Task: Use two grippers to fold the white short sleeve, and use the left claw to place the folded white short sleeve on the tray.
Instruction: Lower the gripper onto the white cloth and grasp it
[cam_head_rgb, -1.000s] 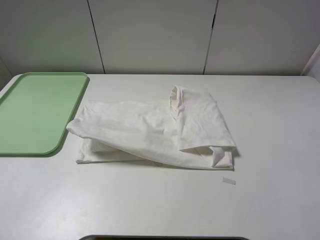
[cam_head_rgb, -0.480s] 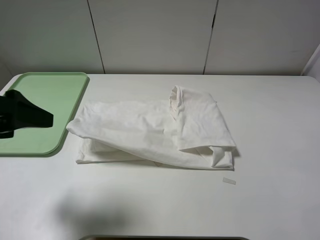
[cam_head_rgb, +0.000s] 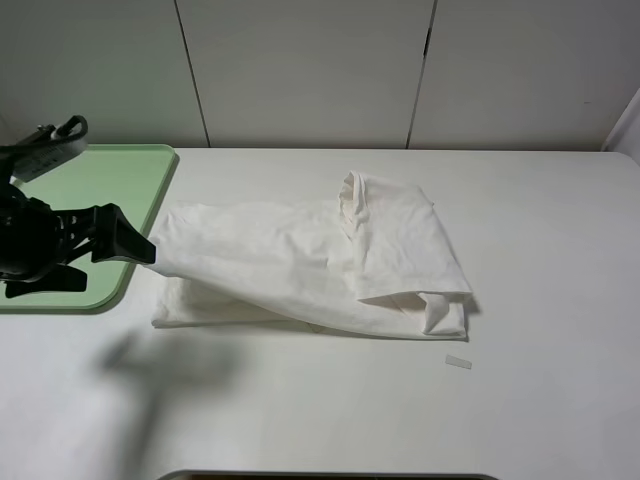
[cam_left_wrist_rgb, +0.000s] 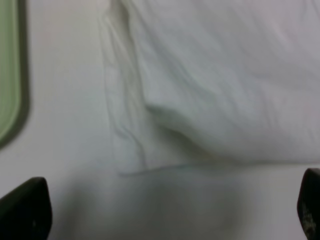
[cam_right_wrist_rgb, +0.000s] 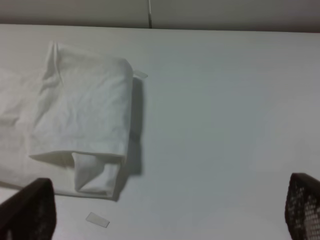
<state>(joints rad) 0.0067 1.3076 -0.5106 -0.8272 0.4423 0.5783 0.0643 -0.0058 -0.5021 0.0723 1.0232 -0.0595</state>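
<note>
Sweeping in from the left within the last second, the left tool (cam_head_rgb: 115, 265) now sits with jaws spread wide at the left edge of the white short sleeve (cam_head_rgb: 300, 260). The partly folded shirt lies mid-worktop (cam_head_rgb: 540, 300), long axis running left to right, just beside the tray (cam_head_rgb: 100, 180). The arm reaches well above the table across the tray's near corner. The right tool (cam_right_wrist_rgb: 165, 210), also wide, stays well apart from the shirt.

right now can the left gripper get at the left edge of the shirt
Probably yes: the left gripper hangs open right at the shirt's left edge, with nothing between them.
</note>
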